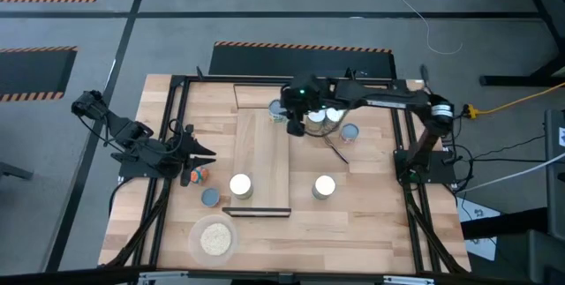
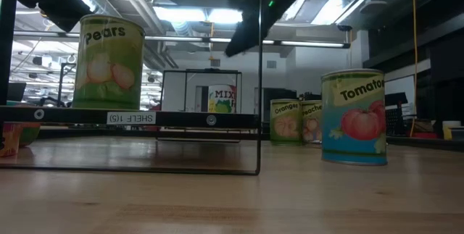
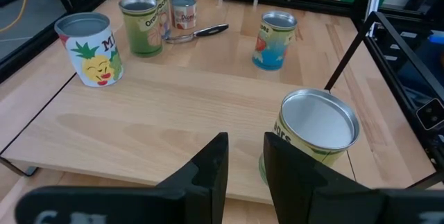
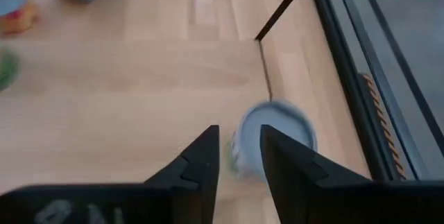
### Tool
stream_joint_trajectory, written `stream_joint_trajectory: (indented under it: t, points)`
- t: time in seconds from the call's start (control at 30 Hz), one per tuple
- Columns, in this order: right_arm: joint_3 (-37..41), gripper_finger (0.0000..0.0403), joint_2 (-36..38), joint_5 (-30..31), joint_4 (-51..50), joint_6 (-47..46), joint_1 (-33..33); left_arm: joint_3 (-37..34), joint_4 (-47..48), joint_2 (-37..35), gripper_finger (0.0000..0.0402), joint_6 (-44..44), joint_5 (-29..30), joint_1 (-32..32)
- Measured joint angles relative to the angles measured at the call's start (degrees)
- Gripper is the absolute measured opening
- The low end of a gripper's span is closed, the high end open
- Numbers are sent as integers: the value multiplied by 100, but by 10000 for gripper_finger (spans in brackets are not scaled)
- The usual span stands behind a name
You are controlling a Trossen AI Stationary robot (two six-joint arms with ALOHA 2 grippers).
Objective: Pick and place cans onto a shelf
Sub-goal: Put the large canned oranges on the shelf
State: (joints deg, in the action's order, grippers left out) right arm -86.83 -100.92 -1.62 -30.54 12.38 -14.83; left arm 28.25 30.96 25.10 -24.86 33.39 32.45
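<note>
The shelf point(image 1: 263, 157) is a pale board in the middle of the table. A Pears can point(image 1: 240, 185) stands on its near end, and a pineapple can point(image 3: 90, 47) stands at its far end. My right gripper point(image 4: 239, 132) hovers open above that far can point(image 4: 277, 137), clear of it, with nothing between its fingers. A Tomato can point(image 1: 324, 186) stands on the table to the right of the shelf. Three more cans point(image 1: 331, 119) are grouped at the far right. My left gripper point(image 3: 246, 139) waits open to the left of the shelf, holding nothing.
A round dish of beige grains point(image 1: 214, 238) sits near the front edge, with a small can point(image 1: 210, 197) and a multicoloured object point(image 1: 196, 176) just beyond it. A dark pen-like tool point(image 3: 205, 31) lies by the far cans. Black frame rails point(image 1: 408, 157) run along both table sides.
</note>
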Motion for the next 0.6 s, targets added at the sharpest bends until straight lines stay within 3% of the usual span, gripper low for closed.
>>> stream_joint_trajectory:
  t: [0.3,0.43,0.6]
  points:
    - [-4,110,574,77,-1828,-283,142,0,-9,1,85,0,0,0]
    - [-4,110,391,502,-2173,-325,138,0,-9,1,85,0,0,-1]
    - [-4,110,104,567,-2168,-327,133,0,-9,2,85,0,0,0]
